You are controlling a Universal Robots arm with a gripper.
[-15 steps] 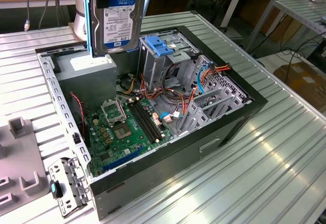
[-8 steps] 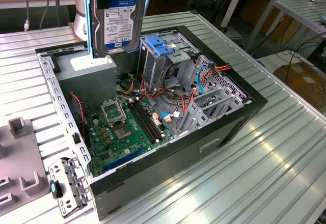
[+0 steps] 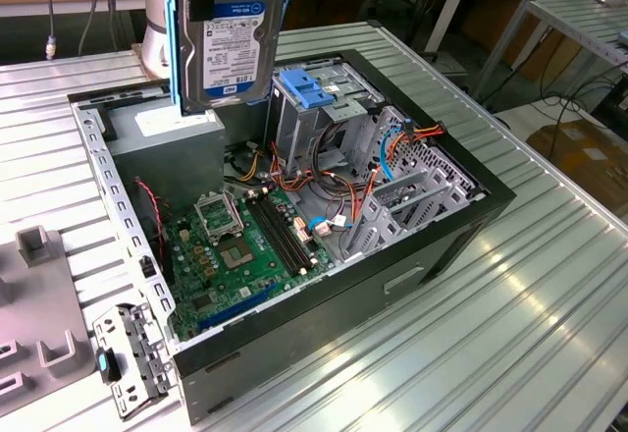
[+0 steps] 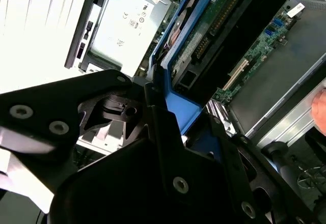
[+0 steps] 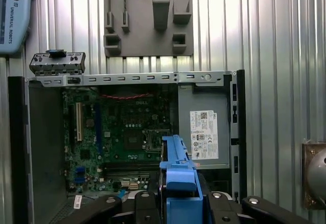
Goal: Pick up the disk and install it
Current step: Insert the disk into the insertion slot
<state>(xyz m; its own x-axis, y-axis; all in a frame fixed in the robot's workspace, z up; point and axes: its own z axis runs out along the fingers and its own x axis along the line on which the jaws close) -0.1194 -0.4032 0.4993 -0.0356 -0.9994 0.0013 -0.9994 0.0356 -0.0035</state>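
Your pincer [image 5: 179, 204] was clamped on the disk [image 5: 178, 175], with a black finger pressed to each side of its blue frame in the first wrist view. In the second wrist view the disk's green circuit side faced the camera, and the frame ran along its edge.

You held the disk upright over the open computer case [image 3: 432, 245]. In the exterior view its white label faced the camera, and its lower edge stood in front of the grey power box [image 3: 177, 147]. I could not tell whether the two touched.

Below the disk, the case lay on its side with the green main board [image 3: 245, 245] exposed. The power box sat beside the board, at the corner of the case. Further in, a light-blue bracket [image 3: 306, 88] sat on top of the metal drive cage, and orange and red cables [image 3: 373, 191] ran loose beside it.

Outside the case, a perforated metal strip [image 3: 132, 358] lay on the ribbed metal worktop [image 3: 491, 334], just beside the case's corner. A grey fixture plate [image 3: 39, 304] with raised blocks lay past it, toward the exterior view's left.
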